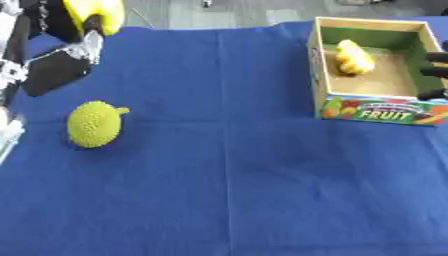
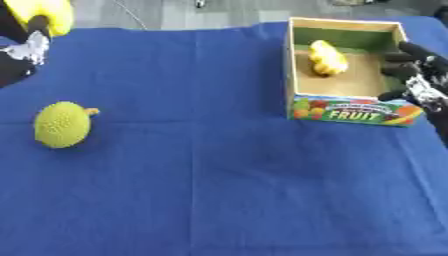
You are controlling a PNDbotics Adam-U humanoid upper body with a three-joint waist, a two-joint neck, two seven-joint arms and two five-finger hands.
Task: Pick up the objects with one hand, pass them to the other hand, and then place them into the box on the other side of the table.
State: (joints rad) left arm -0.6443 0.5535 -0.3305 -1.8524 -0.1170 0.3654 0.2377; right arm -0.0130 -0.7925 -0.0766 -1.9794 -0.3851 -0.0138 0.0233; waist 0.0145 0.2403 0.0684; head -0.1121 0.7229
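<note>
A blue cloth covers the surface (image 1: 236, 190). At nine o'clock lies a round, yellow-green fruit (image 1: 93, 124) with a bumpy, spiky skin and a short stub stem, nothing touching it. At ten o'clock the left hand (image 1: 74, 32) has its fingers curled round a smooth yellow object (image 1: 94, 12). At two o'clock an open box (image 2: 350, 112), labelled FRUIT, holds a lumpy yellow piece (image 2: 326, 58). The right hand (image 2: 418, 75) hovers at its right wall, fingers spread and relaxed.
</note>
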